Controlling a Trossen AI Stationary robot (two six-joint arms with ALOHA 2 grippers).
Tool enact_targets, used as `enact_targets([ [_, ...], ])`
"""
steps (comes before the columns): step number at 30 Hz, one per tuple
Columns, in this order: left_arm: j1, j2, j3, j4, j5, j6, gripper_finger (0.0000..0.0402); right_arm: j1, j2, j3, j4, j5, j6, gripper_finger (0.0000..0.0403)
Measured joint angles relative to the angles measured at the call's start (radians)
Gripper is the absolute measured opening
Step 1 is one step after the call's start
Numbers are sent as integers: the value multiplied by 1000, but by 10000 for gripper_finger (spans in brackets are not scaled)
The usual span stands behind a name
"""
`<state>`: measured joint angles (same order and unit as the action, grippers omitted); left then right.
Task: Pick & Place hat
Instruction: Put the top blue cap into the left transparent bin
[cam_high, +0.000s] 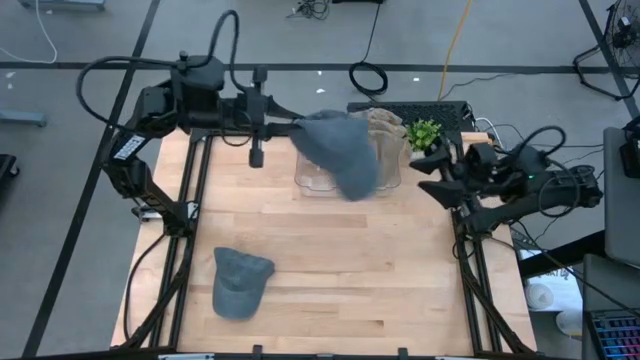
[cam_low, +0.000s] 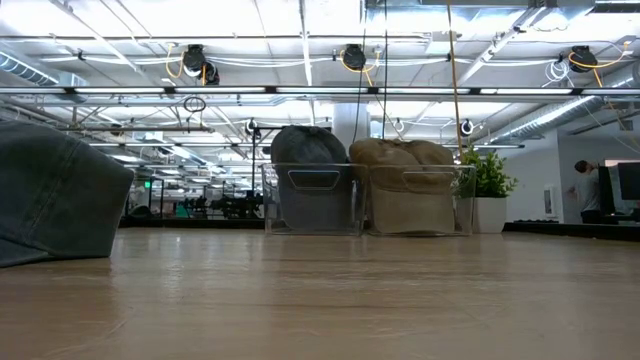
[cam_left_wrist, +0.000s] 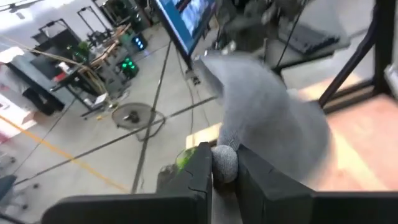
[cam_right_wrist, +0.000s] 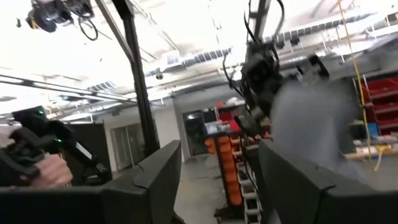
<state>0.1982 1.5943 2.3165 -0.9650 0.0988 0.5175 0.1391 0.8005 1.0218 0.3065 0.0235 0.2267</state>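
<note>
A grey cap (cam_high: 338, 150) hangs from my left gripper (cam_high: 299, 127) over the left half of a clear bin (cam_high: 312, 184) at the table's far side. In the low view another grey cap (cam_low: 308, 160) sits in that bin (cam_low: 270, 200), its crown above the rim. A tan cap (cam_high: 385, 128) sits in the bin's right half. A third grey cap (cam_high: 240, 281) lies flat on the table near the left front. My right gripper (cam_right_wrist: 214, 180) is open and waits at the table's right edge, pointing at the bin. My left gripper (cam_left_wrist: 224, 171) pinches a bunched fold at the grey cap's edge (cam_left_wrist: 225, 160) between its two fingers. It comes at the cap about level, from the table's left. The rest of the cap (cam_left_wrist: 273, 118) spreads away beyond the fingertips and droops high above the bin.
A small green plant (cam_high: 424, 133) stands just right of the bin, between it and my right arm (cam_high: 480, 170). Bare wood lies between the bin and the near edge, apart from the third grey cap. Black frame rails run along both table sides.
</note>
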Motion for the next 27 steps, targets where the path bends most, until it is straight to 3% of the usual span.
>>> enact_targets([
  [8, 0, 17, 2, -34, -76, 64, 38, 7, -48, 0, 20, 9, -15, 201],
  [18, 0, 95, 0, -74, -152, 90, 38, 6, -46, 0, 18, 287, -45, 226],
  [27, 34, 195, 0, -123, -289, 180, 38, 7, -34, 0, 17, 290, -101, 251],
])
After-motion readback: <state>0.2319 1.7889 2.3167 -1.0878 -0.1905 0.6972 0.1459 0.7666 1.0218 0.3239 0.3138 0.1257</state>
